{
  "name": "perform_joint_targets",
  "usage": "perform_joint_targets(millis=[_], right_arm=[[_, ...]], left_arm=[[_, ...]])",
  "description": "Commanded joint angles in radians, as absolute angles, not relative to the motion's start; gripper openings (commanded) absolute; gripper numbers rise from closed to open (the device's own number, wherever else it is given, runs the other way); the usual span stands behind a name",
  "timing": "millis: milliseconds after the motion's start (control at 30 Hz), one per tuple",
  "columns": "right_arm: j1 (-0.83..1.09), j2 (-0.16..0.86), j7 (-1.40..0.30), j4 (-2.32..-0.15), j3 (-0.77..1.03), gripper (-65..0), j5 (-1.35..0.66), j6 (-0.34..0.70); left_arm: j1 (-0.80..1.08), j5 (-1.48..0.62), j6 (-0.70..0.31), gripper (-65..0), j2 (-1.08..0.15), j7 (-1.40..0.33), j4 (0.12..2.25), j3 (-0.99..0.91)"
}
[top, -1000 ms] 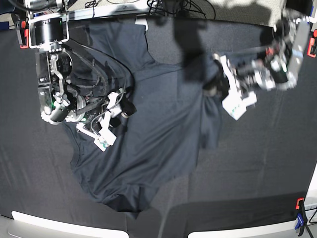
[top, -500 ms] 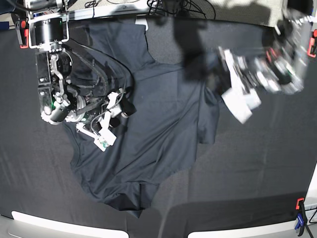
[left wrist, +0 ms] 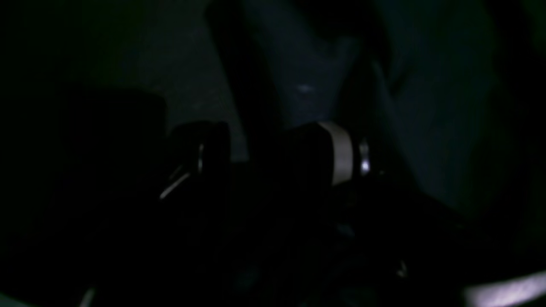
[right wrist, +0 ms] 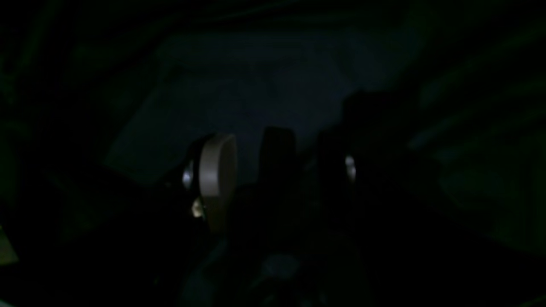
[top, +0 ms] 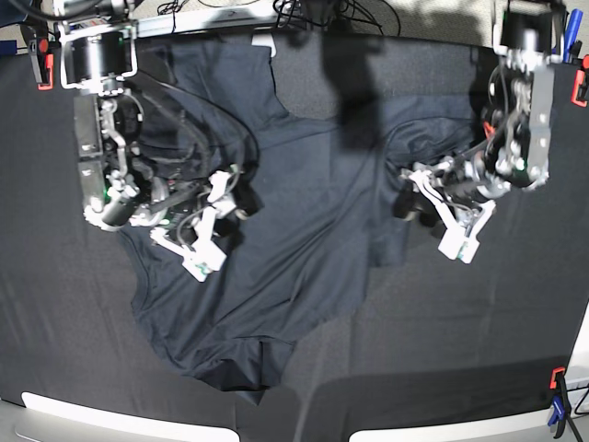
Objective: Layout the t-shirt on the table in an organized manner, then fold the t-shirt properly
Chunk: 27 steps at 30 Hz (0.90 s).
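Observation:
The dark slate-blue t-shirt [top: 304, 212] lies crumpled across the middle of the black-clothed table [top: 479, 331], with a fold bunched along its right side. My left gripper [top: 440, 214] hangs at that right edge, jaws partly open, with no cloth between them. Well above the shirt's left part my right gripper [top: 210, 221] hovers, partly open, its white fingers [top: 199, 259] spread over the fabric. Both wrist views are very dark. The left wrist view shows a pale finger [left wrist: 339, 151] over shirt folds [left wrist: 298, 85]. A pale finger [right wrist: 215, 170] above cloth [right wrist: 239, 76] is all the right wrist view gives.
Red clamps grip the table at the far left [top: 41, 60] and far right [top: 580, 87]. A red and blue clamp [top: 557, 401] sits at the near right corner. Cables [top: 313, 11] run along the back edge. A pale rim [top: 92, 410] borders the front.
My left gripper opened and let go of the shirt's right edge, then swung down beside it. The fabric there dropped flat. My right arm barely shifted.

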<state>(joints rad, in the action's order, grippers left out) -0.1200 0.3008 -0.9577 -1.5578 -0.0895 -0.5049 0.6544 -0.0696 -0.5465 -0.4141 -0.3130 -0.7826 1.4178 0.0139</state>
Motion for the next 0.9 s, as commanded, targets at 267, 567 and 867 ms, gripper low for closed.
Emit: perform_joint_targets(millis=[267, 567, 867], right_arm=[[-0.142, 0.297, -0.935, -1.575, -0.083, -36.0, -0.522, 0.654], [-0.144, 0.297, -0.916, -1.575, -0.083, -36.0, -0.438, 0.654], [-0.15, 0.297, -0.912, -1.575, -0.072, -36.0, -0.32, 0.616]], left_arm=[[-0.108, -0.835, -0.587, -65.0, -0.316, -0.84, 1.402, 0.009], [-0.043, -1.232, -0.698, -65.0, -0.281, -1.091, 1.473, 0.01], [0.047, -1.194, -0.698, -55.3, -0.147, -1.203, 1.473, 0.043]])
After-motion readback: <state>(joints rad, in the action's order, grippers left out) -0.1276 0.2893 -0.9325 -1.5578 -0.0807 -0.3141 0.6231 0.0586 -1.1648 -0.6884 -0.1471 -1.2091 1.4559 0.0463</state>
